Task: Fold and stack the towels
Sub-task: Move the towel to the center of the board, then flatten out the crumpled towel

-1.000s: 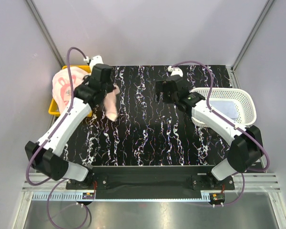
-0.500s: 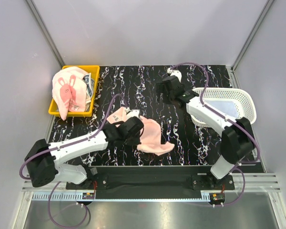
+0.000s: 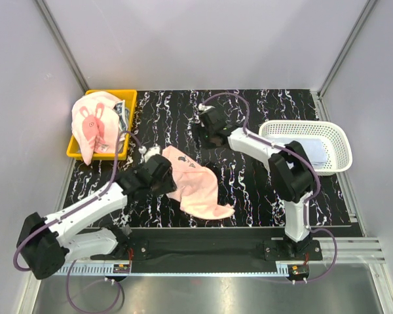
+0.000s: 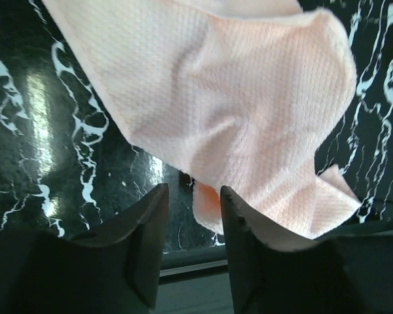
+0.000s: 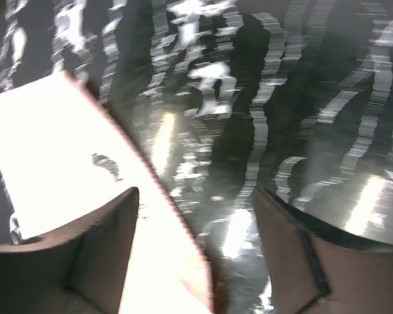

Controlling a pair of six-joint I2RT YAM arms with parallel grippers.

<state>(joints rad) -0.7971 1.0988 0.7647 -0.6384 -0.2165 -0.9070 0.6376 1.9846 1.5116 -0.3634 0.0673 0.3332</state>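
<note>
A pink towel (image 3: 200, 186) lies loosely spread and rumpled on the black marbled table, front of centre. My left gripper (image 3: 167, 180) sits at its left edge, open; in the left wrist view the pink towel (image 4: 236, 98) lies beyond the left gripper (image 4: 193, 196), with only a small edge of it showing in the gap. My right gripper (image 3: 208, 136) hovers open just beyond the towel's far corner. The right wrist view is blurred; the towel (image 5: 52, 157) shows bright under the left finger of the right gripper (image 5: 196, 193), nothing gripped. A pink rabbit-print towel (image 3: 92, 124) is heaped in the yellow bin.
The yellow bin (image 3: 129, 118) stands at the back left with more cloths under the rabbit-print one. A white mesh basket (image 3: 340, 140) at the right holds a pale blue-white towel (image 3: 314, 150). Grey walls close in on three sides.
The left arm carried the pink towel from near the bin to the table's front middle and opened its jaws, leaving it lying there. The right arm swung left toward the towel's far corner.
</note>
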